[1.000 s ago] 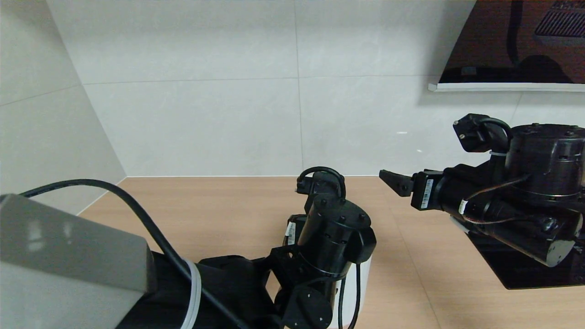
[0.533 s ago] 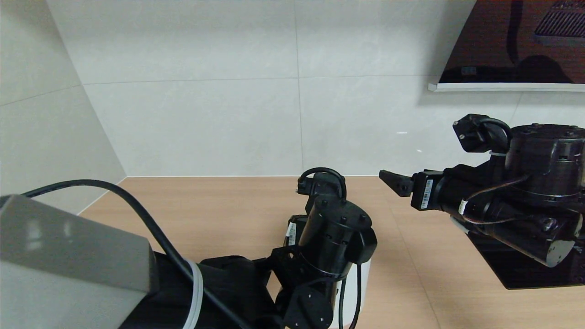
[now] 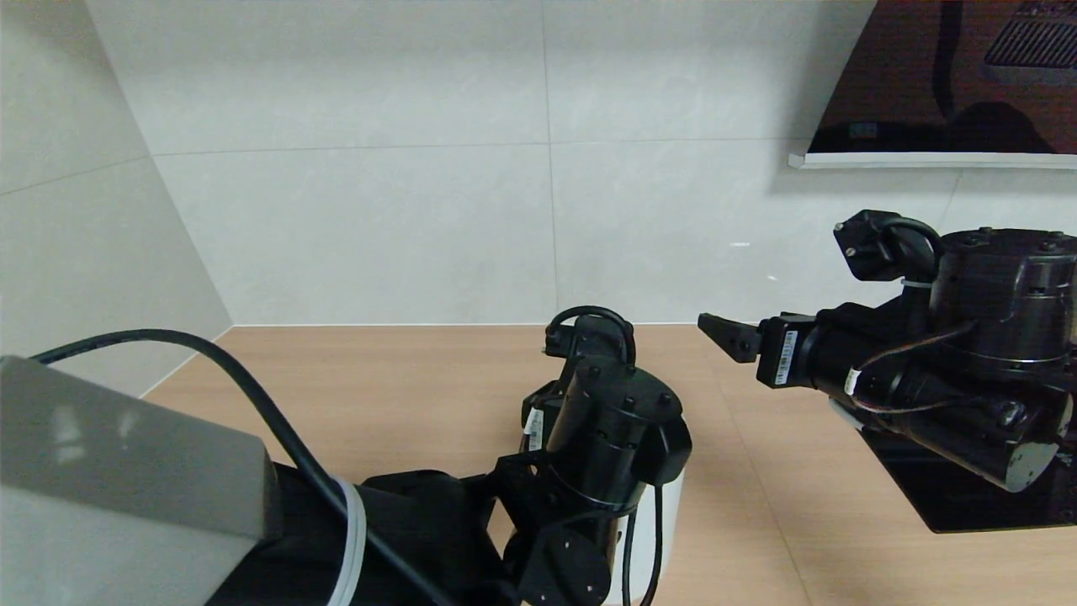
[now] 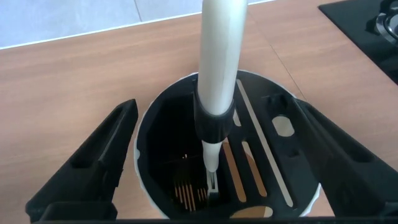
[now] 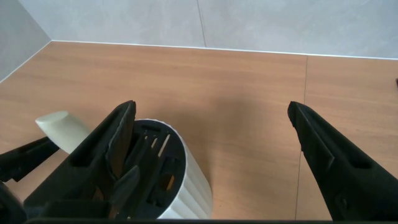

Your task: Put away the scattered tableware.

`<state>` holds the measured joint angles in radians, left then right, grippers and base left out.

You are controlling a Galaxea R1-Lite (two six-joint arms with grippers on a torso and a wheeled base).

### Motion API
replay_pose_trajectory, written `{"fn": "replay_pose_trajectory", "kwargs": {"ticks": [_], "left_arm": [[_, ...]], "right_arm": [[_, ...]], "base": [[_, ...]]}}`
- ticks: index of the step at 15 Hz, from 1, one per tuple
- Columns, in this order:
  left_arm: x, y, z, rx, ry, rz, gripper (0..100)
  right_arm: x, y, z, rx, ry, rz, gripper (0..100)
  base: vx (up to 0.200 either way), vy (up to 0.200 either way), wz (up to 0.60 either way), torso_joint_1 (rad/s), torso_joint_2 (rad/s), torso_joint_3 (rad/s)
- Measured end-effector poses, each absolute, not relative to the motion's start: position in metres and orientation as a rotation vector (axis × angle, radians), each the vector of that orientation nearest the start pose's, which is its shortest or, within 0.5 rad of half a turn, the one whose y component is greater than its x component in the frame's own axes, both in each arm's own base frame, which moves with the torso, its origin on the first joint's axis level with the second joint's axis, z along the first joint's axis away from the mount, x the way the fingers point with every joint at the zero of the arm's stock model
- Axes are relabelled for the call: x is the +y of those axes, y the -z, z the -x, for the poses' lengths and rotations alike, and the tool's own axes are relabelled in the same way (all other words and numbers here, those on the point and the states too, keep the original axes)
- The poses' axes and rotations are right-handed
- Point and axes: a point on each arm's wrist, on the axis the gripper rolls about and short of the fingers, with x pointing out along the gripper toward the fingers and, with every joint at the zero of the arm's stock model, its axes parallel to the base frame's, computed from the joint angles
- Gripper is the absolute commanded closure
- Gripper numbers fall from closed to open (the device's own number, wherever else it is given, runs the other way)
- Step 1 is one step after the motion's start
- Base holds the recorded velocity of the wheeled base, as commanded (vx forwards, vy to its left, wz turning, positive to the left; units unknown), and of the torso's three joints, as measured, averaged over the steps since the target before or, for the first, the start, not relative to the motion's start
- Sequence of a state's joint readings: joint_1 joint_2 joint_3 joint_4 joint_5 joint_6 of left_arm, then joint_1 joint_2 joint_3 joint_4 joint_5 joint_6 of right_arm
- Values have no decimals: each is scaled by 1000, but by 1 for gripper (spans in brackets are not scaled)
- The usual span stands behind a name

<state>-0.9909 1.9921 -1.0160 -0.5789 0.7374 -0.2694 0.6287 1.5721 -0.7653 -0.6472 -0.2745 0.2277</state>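
A white utensil holder (image 4: pixel 144 186) with a black slotted insert stands on the wooden counter (image 4: pixel 74 81). A utensil with a cream handle (image 4: pixel 221 50) and a black collar stands upright in the holder's large compartment. My left gripper (image 4: pixel 214 109) hangs open right above the holder, one finger on each side of the handle and neither touching it. In the head view the left wrist (image 3: pixel 618 425) covers most of the holder (image 3: pixel 652 539). My right gripper (image 5: pixel 211 112) is open and empty, held above the counter to the right of the holder (image 5: pixel 183 180).
A black cooktop (image 3: pixel 968 501) lies on the counter at the right, under my right arm. A dark range hood (image 3: pixel 942 84) hangs on the tiled wall (image 3: pixel 379 210) above it. Bare counter (image 3: pixel 379 379) stretches to the left and behind the holder.
My left gripper has opened over the holder. The right arm has stayed in place.
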Motion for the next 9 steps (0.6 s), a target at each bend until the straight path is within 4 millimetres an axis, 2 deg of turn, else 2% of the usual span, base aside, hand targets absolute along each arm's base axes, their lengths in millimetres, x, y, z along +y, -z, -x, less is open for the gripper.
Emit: {"fn": "replay_pose_trajectory", "kwargs": {"ticks": [2,5,7,9], "left_arm": [[-296,-146,-213,272,222,-14,0],[-272,-176,-200,249,283,8,0],[-247,-198,-189,236,314,22,0],[-212,-219,-182,227,296,34,0]], "right_arm": [[157,-211,-227,181,-333,-155,0],[155,-213,-224,173,-333,-157,0],[151,-214,-221,165,-329,-147,0],[142,-219,-214,151,-323,-115,0]], "base": [[0,0,0,0,0,0],[0,0,0,0,0,0],[0,0,0,0,0,0],[0,0,0,0,0,0]]}}
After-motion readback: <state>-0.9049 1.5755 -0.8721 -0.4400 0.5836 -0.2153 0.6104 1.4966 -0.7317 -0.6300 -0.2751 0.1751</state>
